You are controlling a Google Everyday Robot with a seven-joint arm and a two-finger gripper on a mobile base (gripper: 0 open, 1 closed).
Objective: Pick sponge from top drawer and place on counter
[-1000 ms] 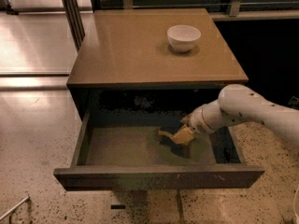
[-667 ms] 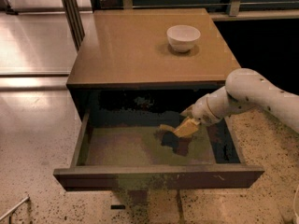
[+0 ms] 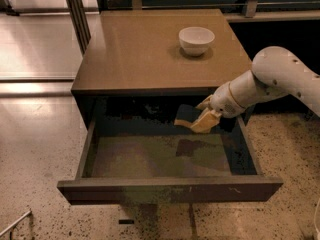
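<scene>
The top drawer is pulled open, showing its greenish-tan floor. My gripper is on the white arm that comes in from the right. It is shut on the sponge, blue top over yellow base, and holds it above the drawer floor, just below the front edge of the counter. The sponge's shadow lies on the drawer floor beneath it.
A white bowl stands on the counter at the back right. A dark metal post rises to the left of the cabinet. Speckled floor surrounds the cabinet.
My gripper has lifted the sponge off the drawer floor and moved it up and back toward the counter's front edge.
</scene>
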